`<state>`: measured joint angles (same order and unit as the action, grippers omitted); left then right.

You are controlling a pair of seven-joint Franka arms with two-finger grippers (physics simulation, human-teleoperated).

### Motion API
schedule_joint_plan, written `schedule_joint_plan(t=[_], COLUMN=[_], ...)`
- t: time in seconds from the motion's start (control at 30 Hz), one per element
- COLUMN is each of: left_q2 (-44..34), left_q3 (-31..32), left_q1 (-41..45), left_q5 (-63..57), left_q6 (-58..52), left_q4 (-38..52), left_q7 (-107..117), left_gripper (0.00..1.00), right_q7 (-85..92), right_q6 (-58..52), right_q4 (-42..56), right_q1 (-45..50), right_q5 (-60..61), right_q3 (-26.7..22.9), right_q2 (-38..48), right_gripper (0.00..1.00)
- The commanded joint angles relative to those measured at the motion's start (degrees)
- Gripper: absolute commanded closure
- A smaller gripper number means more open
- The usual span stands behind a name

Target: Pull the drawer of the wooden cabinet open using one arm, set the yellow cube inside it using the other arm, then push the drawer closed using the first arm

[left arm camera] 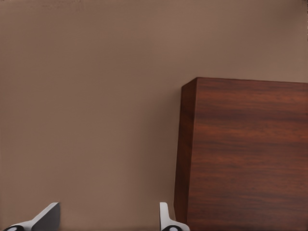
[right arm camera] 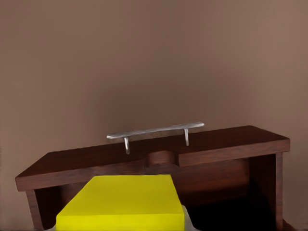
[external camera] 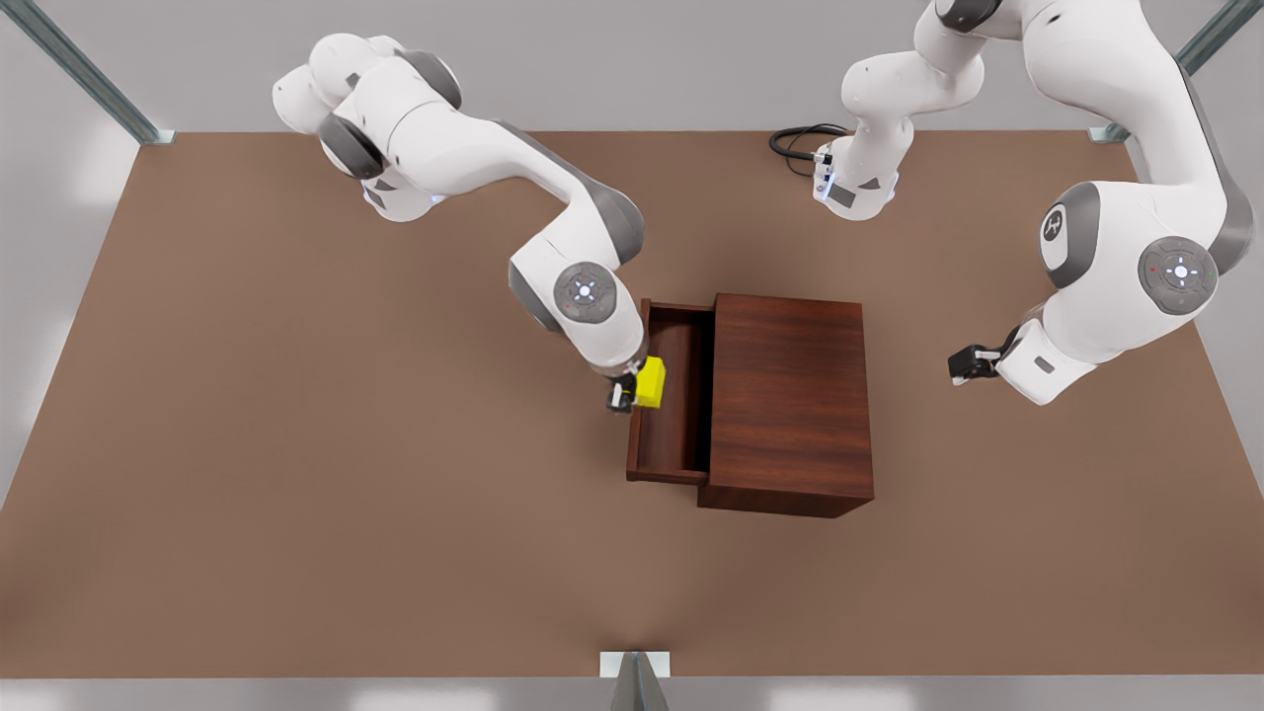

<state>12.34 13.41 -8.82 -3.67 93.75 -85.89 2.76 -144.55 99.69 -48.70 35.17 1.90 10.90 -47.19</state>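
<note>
Drawer point(external camera: 671, 395) stands open. Right gripper point(external camera: 632, 387) holds the cube point(external camera: 650, 382) between its fingers over the drawer's front rim. Left gripper point(external camera: 963, 363) waits beyond the cabinet point(external camera: 790, 395), well in from the tabletop's edge, fingers spread. Advise carrying the cube inward past the rim, lowering, then releasing.

The inner part of the drawer point(external camera: 671, 395) is hidden under the top of the wooden cabinet point(external camera: 790, 395). In the right wrist view, the yellow cube point(right arm camera: 122, 202) is cut off by the picture's edge, and the right gripper's fingers around it are hidden. The left gripper point(left arm camera: 108, 219) is seen beside the wooden cabinet only as two spread fingertips point(left arm camera: 45, 216), the rest being cut off.
</note>
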Motion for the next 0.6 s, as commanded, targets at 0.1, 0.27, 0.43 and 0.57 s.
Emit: schedule_joint_plan(t=[0.1, 0.27, 0.43, 0.57], left_q2=[-0.2, -0.2, -0.2, -0.2], left_q3=[0.0, 0.1, 0.1, 0.2], left_q1=[0.0, 0.1, 0.1, 0.2], left_q5=[-0.1, -0.1, -0.1, 0.0], left_q6=[-0.2, -0.1, -0.1, -0.1], left_q4=[-0.1, 0.0, 0.0, 0.2], left_q7=[-7.1, -7.0, -7.0, -6.5], left_gripper=[0.0, 0.0, 0.0, 0.0], right_q7=[-25.9, -25.9, -25.3, -17.6], right_q6=[6.1, 8.5, 8.3, 2.7], right_q4=[1.8, 2.3, 2.3, 2.2], right_q1=[2.6, 3.9, 3.9, -4.7], right_q5=[0.2, -0.2, -0.4, -2.0], right_q3=[0.1, 0.0, -1.1, -1.9], right_q2=[-2.4, -4.4, -4.2, -0.1], right_gripper=[0.36, 0.34, 0.0, 0.0])
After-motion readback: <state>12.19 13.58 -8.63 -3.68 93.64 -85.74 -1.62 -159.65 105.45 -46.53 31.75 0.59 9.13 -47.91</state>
